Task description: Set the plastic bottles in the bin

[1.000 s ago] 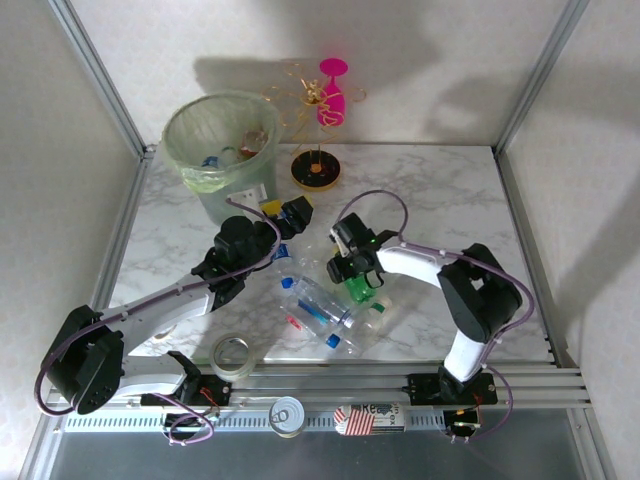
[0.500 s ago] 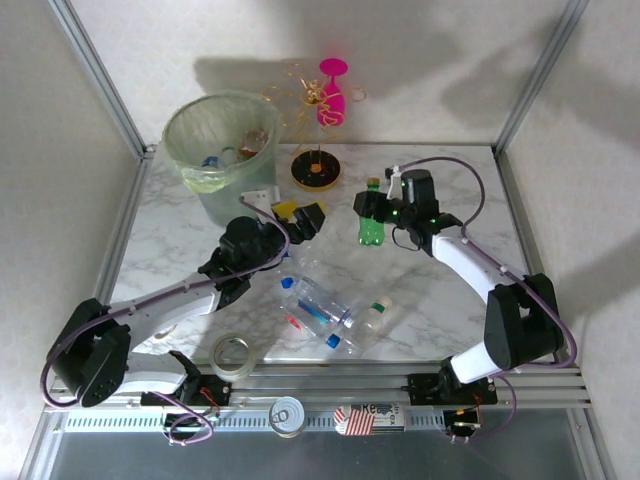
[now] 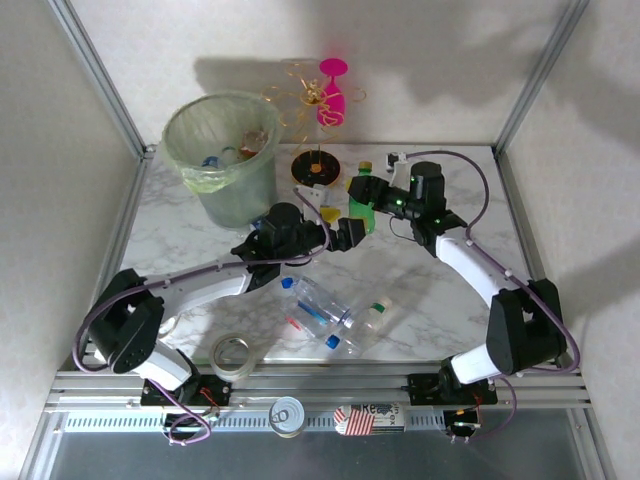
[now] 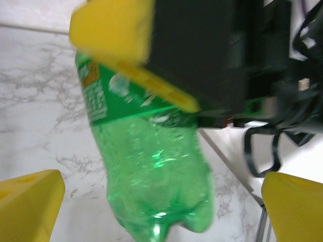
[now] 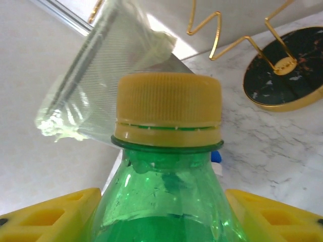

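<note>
- Right jaws: closed on the neck end of the green plastic bottle with the yellow cap [image 3: 361,212]. The yellow pads [image 5: 50,217] press it from both sides, and it hangs base down, clear of the counter [image 3: 450,200].
- Left jaws: fully open. Their yellow pads [image 4: 31,201] stand at 3 and 9 o'clock of the bottle's base, with a gap on each side and no contact.
- Change, right arm [image 3: 470,265]: a moment ago it took this bottle from the loose group at the counter's centre. It has since lifted it to 12 o'clock.
- Change, left arm [image 3: 200,285]: it has reached out from the centre until its jaws bracket the hanging bottle.
- Meaning: this looks like a handover to the arm on the bin's side. The transfer is not yet made.
- Round translucent grey-green bin with pale green liner [image 3: 235,195]: at 10 o'clock on the counter, with a few bottles already inside.
- Clear plastic bottles with blue caps [image 3: 318,310]: lying at 6 o'clock, not yet binned.
- Hard to make out:
  - The number of bottles in the bin cannot be counted.
  - The green bottle's label [image 4: 96,96] is blurred.
  - The right wrist view cuts the bottle off below the shoulder.
</note>
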Motion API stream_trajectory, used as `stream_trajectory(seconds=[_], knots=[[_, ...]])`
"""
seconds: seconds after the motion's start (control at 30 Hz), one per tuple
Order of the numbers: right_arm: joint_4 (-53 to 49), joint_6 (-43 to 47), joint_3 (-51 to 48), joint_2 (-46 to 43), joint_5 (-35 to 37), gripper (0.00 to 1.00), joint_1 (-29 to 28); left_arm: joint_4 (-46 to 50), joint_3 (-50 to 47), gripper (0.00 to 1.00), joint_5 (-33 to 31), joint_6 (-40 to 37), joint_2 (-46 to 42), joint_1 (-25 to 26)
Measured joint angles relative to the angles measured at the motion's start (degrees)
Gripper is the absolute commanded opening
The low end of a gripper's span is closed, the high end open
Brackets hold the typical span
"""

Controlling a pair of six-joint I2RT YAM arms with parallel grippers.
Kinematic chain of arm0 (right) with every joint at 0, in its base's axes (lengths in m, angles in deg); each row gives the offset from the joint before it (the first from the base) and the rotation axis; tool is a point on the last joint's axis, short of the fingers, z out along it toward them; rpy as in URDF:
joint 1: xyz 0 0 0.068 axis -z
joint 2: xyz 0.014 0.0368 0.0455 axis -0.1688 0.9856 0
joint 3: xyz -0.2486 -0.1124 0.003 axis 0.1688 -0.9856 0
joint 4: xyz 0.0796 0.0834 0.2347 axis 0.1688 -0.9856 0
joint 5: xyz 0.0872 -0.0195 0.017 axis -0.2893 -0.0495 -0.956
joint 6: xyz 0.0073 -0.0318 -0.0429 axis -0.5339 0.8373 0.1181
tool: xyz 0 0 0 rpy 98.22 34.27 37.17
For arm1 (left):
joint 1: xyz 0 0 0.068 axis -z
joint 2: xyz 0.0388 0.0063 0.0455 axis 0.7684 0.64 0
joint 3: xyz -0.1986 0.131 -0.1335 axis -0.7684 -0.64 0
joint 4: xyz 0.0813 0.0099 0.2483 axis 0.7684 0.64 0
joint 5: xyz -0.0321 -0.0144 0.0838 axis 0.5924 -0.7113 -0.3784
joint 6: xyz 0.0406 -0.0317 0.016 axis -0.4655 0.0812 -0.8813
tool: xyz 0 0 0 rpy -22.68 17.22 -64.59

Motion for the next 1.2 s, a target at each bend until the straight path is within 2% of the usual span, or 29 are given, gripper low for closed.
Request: stream_trajectory(seconds=[0.17,0.33,0.8,0.9,1.13,1.2], knots=[[2.05,-0.63,-1.38,-2.84,-1.36,0.45,0.0,1.4,3.13,0.99,1.7,-0.33,3.78,0.28],[2.25,-0.61,-2.75,-3.65,-1.4,0.45,0.0,1.57,5.14,0.94,2.25,-0.26,5.95,0.7],[2.54,0.07,-4.61,-4.61,-0.61,0.49,-0.02,0.31,6.93,0.6,5.79,2.14,8.31,1.22],[2.54,0.26,-4.61,-4.9,-0.26,0.54,-0.02,-0.17,6.93,0.56,5.77,2.47,8.31,1.29],[2.01,0.46,-4.61,-5.6,0.68,0.75,0.04,-0.57,6.91,0.55,4.61,2.54,8.31,1.44],[1.53,0.44,-4.61,-6.4,1.51,0.77,0.35,-0.44,6.86,0.55,3.45,2.54,8.31,1.36]])
